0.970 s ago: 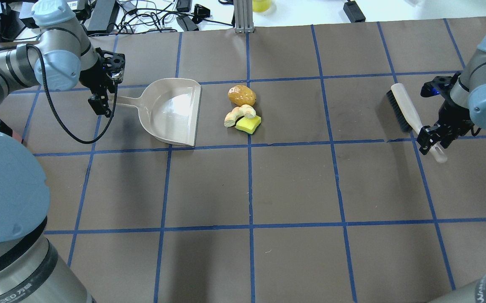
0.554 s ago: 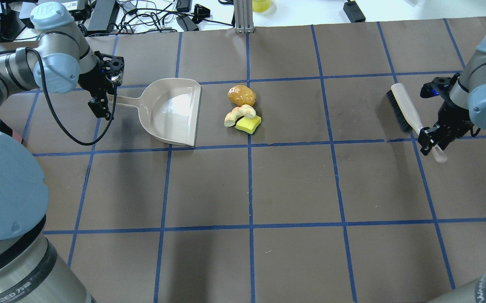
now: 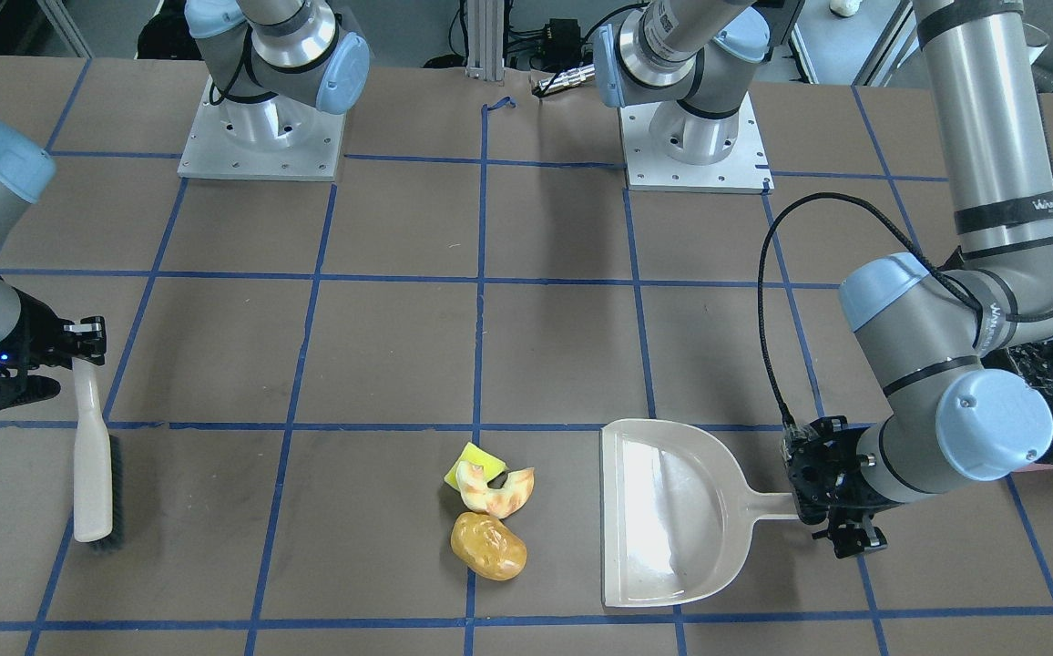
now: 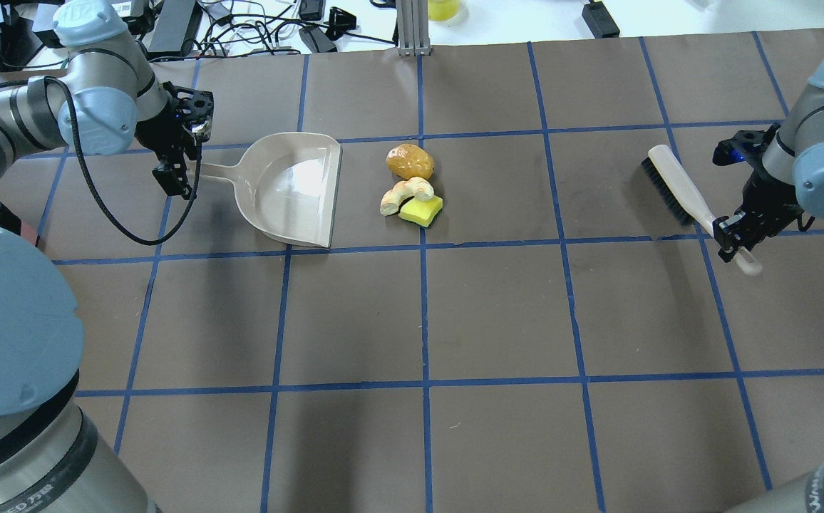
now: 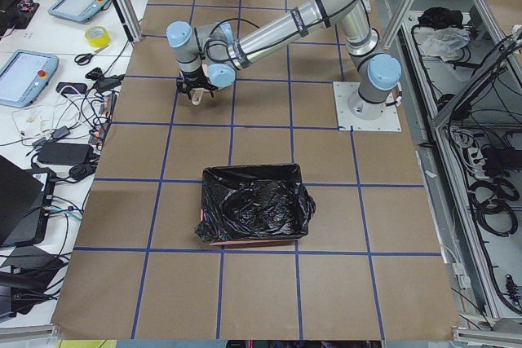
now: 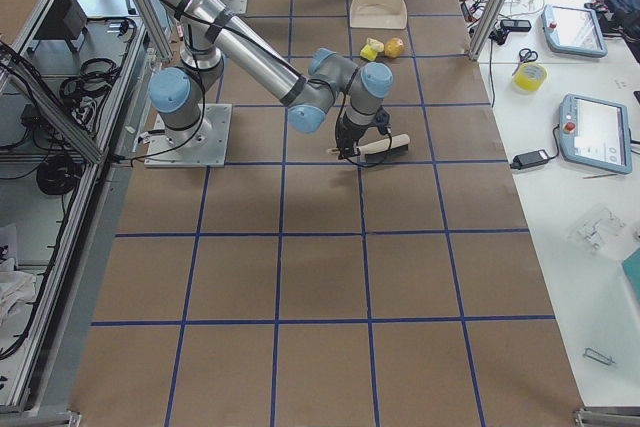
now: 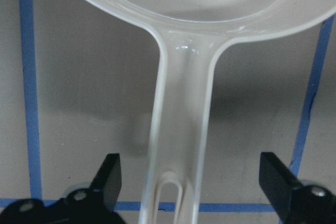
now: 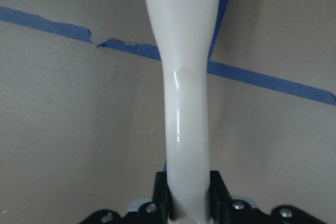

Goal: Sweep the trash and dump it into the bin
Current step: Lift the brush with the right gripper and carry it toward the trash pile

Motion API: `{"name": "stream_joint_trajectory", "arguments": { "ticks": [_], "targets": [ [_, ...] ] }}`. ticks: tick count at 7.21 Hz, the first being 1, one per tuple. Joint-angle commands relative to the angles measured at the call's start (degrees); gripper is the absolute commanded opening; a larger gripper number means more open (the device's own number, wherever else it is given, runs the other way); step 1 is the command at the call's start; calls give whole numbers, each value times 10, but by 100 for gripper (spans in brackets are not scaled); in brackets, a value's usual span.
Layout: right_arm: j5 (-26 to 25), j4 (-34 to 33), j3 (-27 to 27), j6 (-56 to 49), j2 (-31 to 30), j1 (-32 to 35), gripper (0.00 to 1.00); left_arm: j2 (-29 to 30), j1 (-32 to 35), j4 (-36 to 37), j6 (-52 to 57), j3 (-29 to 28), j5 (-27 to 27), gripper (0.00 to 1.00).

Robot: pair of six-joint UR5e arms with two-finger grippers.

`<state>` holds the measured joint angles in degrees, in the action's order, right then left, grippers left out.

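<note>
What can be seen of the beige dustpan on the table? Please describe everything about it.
The dustpan is beige, glossy, plastic-looking: a shallow pan with a raised rim on three sides, a straight open edge, and a narrow handle with a slot near its end. It lies flat on the table, empty, open edge facing the trash nearby, not touching it. The left gripper is open astride the handle, fingers clear of it.

A broad stretch of bare brown tabletop [image 4: 547, 192] lies between the white-handled black-bristled brush [image 4: 671, 187] and the huddled glossy amber lump [image 4: 410, 162], pale orange curled peel [image 4: 403, 194] and yellow-green wedge [image 4: 423, 210]. Only a narrow gap separates these from the open mouth of the beige plastic dustpan [image 4: 291, 189]. The black-bagged rectangular bin [image 5: 254, 205] stands well apart.
</note>
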<state>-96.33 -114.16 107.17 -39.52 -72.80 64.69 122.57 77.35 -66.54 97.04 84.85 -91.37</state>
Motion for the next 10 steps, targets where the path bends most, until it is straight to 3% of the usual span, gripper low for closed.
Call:
{"name": "stream_joint_trajectory", "arguments": {
  "ticks": [1, 3, 4, 7, 10],
  "targets": [
    [-1, 3, -6, 14, -6, 1, 18, -2, -1, 0, 10, -7, 1, 52],
    [4, 33, -7, 86, -36, 14, 17, -6, 1, 0, 3, -6, 1, 33],
    [4, 62, -7, 138, -51, 44, 12, -5, 1, 0, 3, -7, 1, 25],
    [3, 97, -21, 342, -61, 179, 11, -5, 1, 0, 10, -9, 1, 9],
    [10, 140, -59, 522, -54, 299, 11, -7, 41, -3, -23, -21, -38, 9]
  ]
}}
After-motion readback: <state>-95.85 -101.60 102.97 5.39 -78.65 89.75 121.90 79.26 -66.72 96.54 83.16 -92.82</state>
